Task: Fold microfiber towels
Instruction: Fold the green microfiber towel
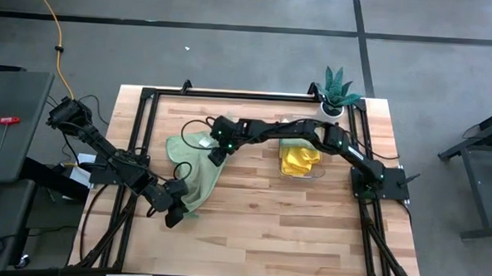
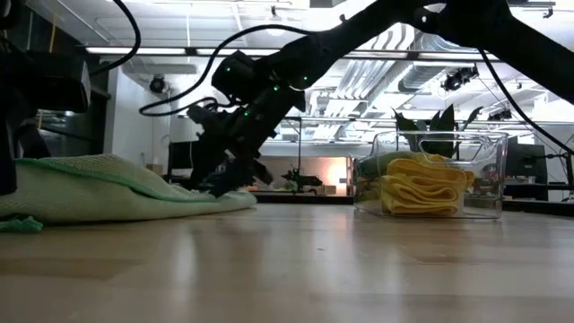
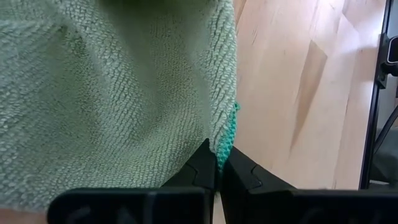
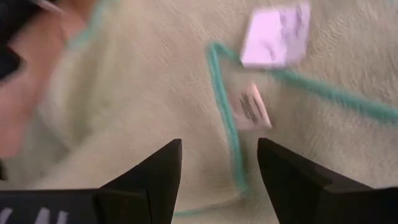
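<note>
Left gripper (image 1: pixel 172 219) clenched on near hem of sage green towel (image 1: pixel 193 165), pinning that edge to the bench (image 1: pixel 308 232). Right gripper (image 1: pixel 215 156) released, hovering over far corner with labels (image 4: pixel 273 37), likely lining up pinch. Yellow towels (image 1: pixel 299 159) folded in clear bin (image 2: pixel 489 170), beyond right gripper.

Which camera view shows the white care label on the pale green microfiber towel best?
The right wrist view: the white care label lies on the pale green microfiber towel, beside its teal hem, ahead of the open right hand. The high, low and left wrist views show the towel but no label.
</note>
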